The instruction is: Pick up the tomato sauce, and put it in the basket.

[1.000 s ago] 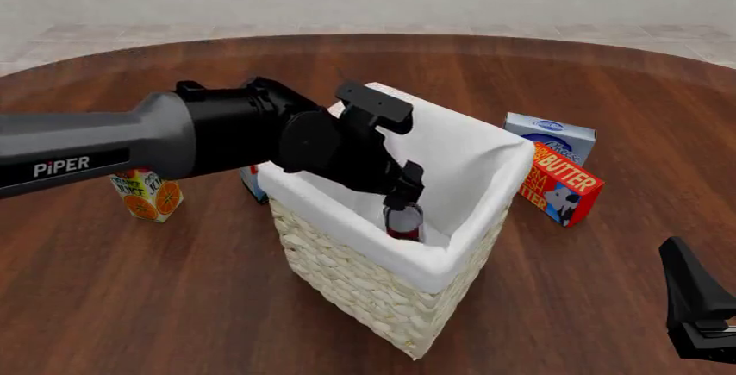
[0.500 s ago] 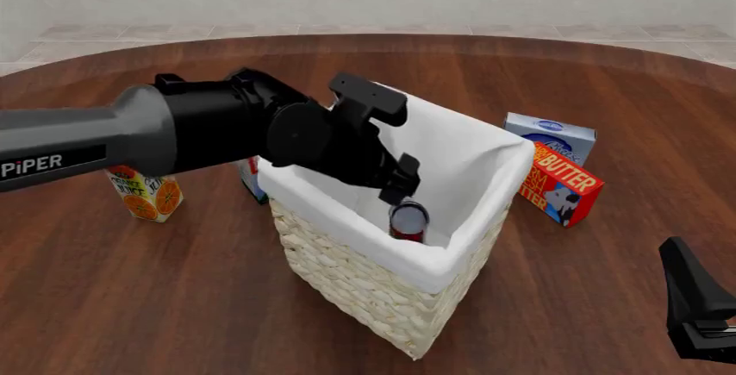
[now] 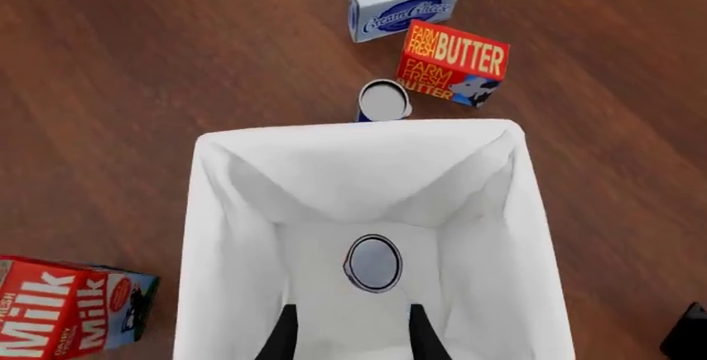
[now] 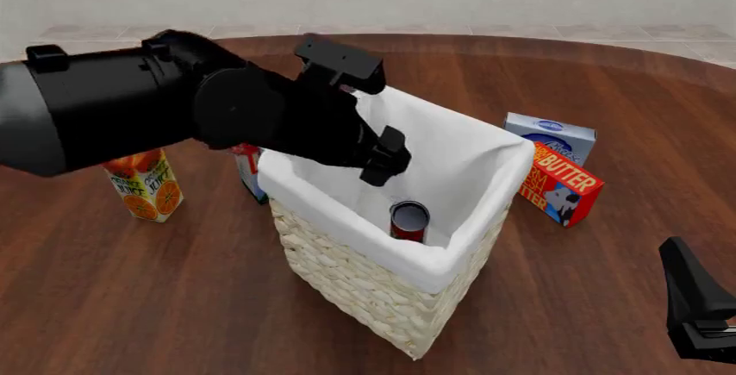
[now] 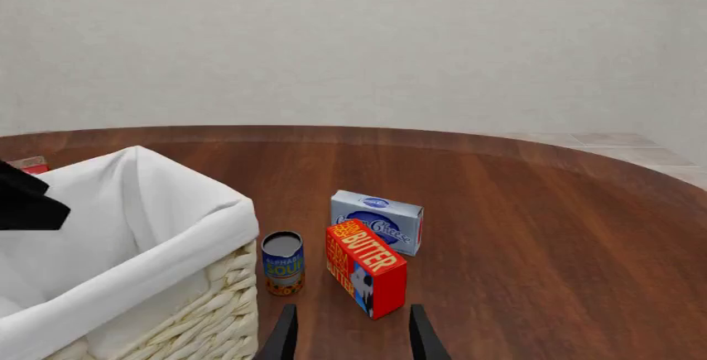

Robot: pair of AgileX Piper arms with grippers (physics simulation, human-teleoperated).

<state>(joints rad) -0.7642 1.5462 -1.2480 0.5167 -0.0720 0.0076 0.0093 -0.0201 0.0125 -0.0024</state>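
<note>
Only its foot hidden by the basket (image 4: 443, 263) wall, the tomato sauce (image 4: 408, 220) stands upright on the basket floor, silver top up, directly below the left gripper (image 3: 351, 327), whose fingers are apart and empty. Right gripper (image 5: 349, 331) also spread.

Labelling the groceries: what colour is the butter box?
Red with yellow lettering, butter box, clearest in the left wrist view.

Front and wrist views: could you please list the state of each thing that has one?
tomato sauce: upright inside the basket, released
basket: upright, holding the can
left gripper: open, above the basket
right gripper: open, empty
butter box: on the table
soup can: upright beside the basket
</note>
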